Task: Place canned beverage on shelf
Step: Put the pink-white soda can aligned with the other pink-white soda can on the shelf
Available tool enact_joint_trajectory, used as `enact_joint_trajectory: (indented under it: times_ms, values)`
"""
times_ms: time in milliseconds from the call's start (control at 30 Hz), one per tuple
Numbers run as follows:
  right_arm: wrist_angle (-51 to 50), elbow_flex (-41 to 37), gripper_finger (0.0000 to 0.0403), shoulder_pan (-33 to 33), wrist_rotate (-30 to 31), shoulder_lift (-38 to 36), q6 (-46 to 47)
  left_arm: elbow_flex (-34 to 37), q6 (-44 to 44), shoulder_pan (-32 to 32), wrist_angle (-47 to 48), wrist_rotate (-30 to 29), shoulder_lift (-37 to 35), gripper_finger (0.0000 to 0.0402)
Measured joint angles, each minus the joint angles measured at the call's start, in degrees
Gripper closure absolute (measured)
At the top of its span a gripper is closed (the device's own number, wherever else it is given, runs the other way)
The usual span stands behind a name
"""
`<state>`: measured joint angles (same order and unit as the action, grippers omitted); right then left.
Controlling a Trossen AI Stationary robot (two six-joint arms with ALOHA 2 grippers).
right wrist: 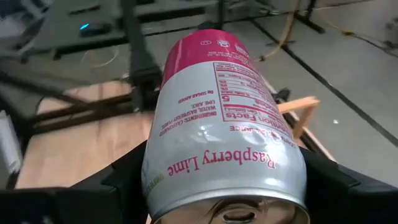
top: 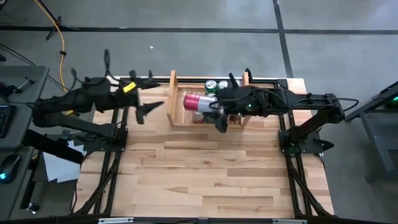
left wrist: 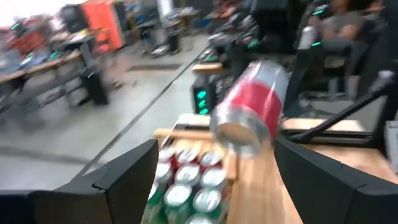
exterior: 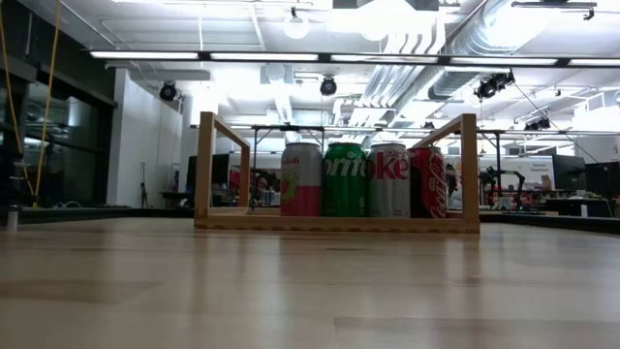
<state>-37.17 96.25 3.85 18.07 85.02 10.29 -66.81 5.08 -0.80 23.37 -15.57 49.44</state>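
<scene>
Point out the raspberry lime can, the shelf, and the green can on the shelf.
raspberry lime can (right wrist: 224, 134): right wrist view, on its printed side wall, held in the right end effector.
shelf (exterior: 205, 165): low view, on its upright side board.
green can (exterior: 344, 181): low view, on its lettered front.

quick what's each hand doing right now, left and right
Left hand: open, holding nothing, off to the shelf's left side.
Right hand: closed on the raspberry lime can, above the shelf.
</scene>
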Motion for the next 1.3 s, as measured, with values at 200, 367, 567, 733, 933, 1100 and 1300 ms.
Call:
enact_joint_trajectory:
  times_ms: [200, 367, 567, 733, 933, 1100, 1300]
  values:
    - [-5.0, 4.0, 0.0124, -8.5, -3.4, 5.1, 4.7, 0.0, -8.0, -0.1, 11.4, -9.5, -2.2, 0.0092]
    - [-18.0, 17.8, 0.0124, -13.3, -5.1, 16.4, 1.7, 0.0, -11.8, 0.0, 16.5, -10.7, -1.4, 0.0092]
    - [-33.5, 34.6, 0.0124, -17.8, -7.0, 32.1, -0.3, 1.0, -16.1, 0.0, 19.1, -10.7, -0.2, 0.0092]
    - [-36.9, 36.0, 0.0124, -20.1, -8.4, 38.1, 0.1, 2.4, -19.2, 0.0, 19.5, -10.7, 0.3, 0.0092]
    - [-37.2, 32.3, 0.0124, -21.3, -12.0, 39.5, 1.4, 2.7, -20.0, 0.0, 19.1, -10.7, 1.0, 0.0092]
    - [-34.1, 35.1, 0.0124, -20.6, -11.1, 39.4, -1.7, 2.7, -18.2, 0.0, 17.1, -12.0, 2.5, 0.0092]
    - [-29.6, 36.5, 0.0124, -17.3, -10.9, 33.5, -10.7, 2.7, -10.6, -0.1, 11.7, -11.6, 5.6, 0.0092]
